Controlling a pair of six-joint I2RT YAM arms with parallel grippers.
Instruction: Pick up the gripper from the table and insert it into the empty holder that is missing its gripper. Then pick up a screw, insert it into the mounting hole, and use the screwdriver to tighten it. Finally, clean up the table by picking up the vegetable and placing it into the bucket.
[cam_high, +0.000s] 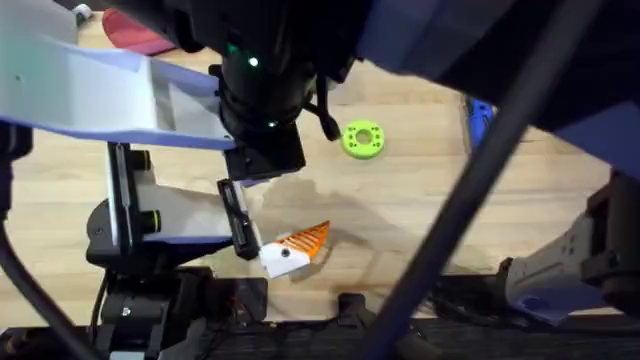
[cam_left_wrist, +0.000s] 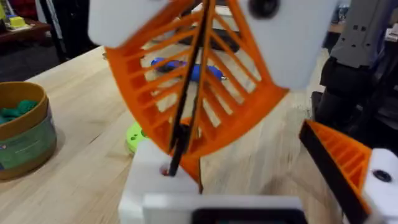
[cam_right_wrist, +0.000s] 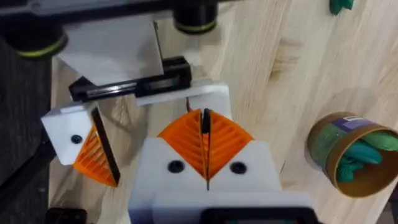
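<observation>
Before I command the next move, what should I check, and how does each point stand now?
1. Right gripper: jaws shut, orange pads together; not ok for a pick.
2. Black-railed white holder: one orange ribbed fingertip mounted; other side cannot tell.
3. Blue pen-shaped screwdriver: lying free on the wooden table; ok.
4. Round tan bucket with a green band: upright, open, green pieces inside; ok.
5. Bright green round disc: apart from the holder; ok.

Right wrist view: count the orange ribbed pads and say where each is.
3. Two pads pressed together on the right pincer; a third pad on the white mount beside them. A dark-edged fingertip may sit clamped between the pair, edge-on.
</observation>
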